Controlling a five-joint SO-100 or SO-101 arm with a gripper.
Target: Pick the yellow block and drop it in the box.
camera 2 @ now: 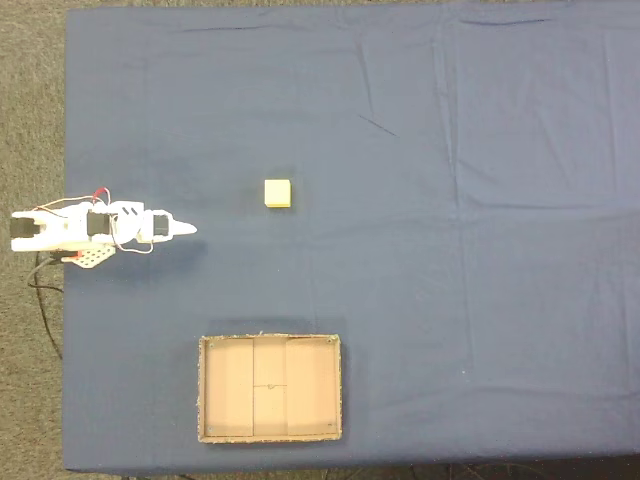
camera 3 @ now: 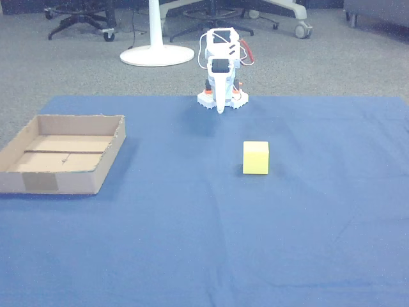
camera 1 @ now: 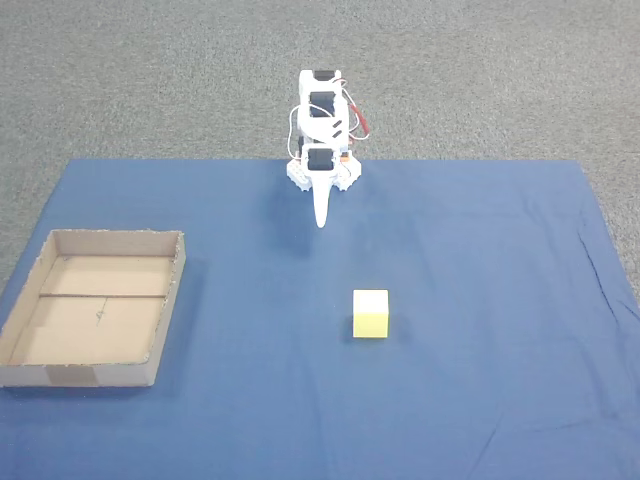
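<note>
Small pale-yellow matte cube, the yellow block [camera 1: 371,313], sits alone on the blue cloth [camera 1: 480,260], square on one face. Taking the shallow brown cardboard tray, the box [camera 1: 93,308], as landmark: block lies well apart from it, off to the right in a fixed view, nothing between them. Box floor bare, seam line across it, tape patch on the near wall.

White two-finger gripper [camera 1: 322,218] hangs folded at the arm's base, further from the box than the block is not; it slants outward and down toward the cloth. Fingers read as pressed together into one point, holding nothing.

Risks, as judgement: the long reach to the block may land off-centre and nudge the light cube aside; smooth faces could slip from a shallow pinch; low box walls could be clipped on the carry, or the release fall short.
</note>
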